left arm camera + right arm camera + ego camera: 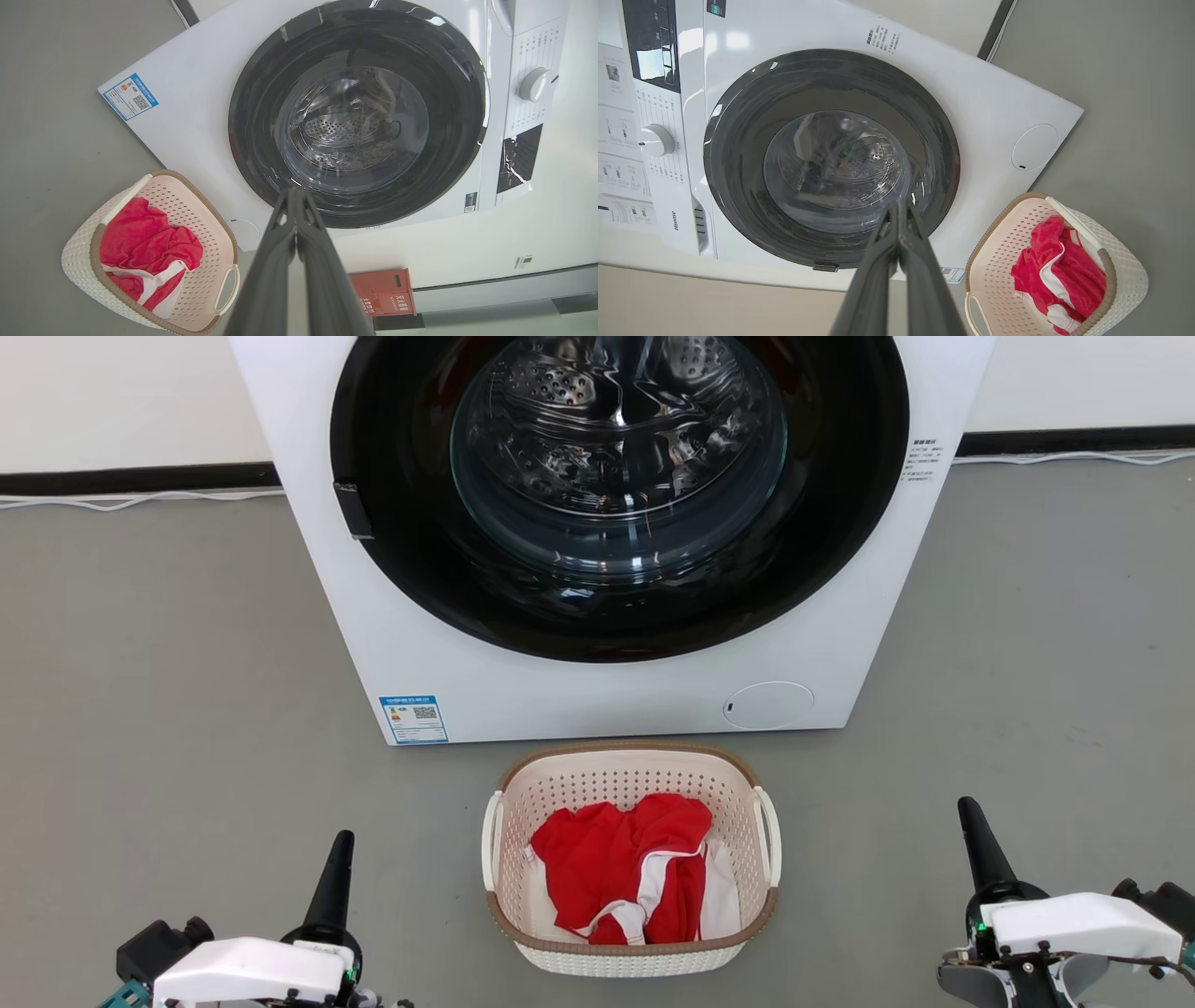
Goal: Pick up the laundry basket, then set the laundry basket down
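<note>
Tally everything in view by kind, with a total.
washing machine: 1
laundry basket: 1
red-and-white clothing heap: 1
red box: 1
end effectors: 2, the left end effector and the right end effector
Total: 6

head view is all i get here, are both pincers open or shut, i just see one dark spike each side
Observer: The left wrist view shows the left pincer shut, fingertips together, holding nothing.
Operator: and the right one
Observer: The right pincer is shut too, empty, pointing at the washing machine door.
Operator: anything near the machine i can't see
Observer: A red box stands by the wall near it.
</note>
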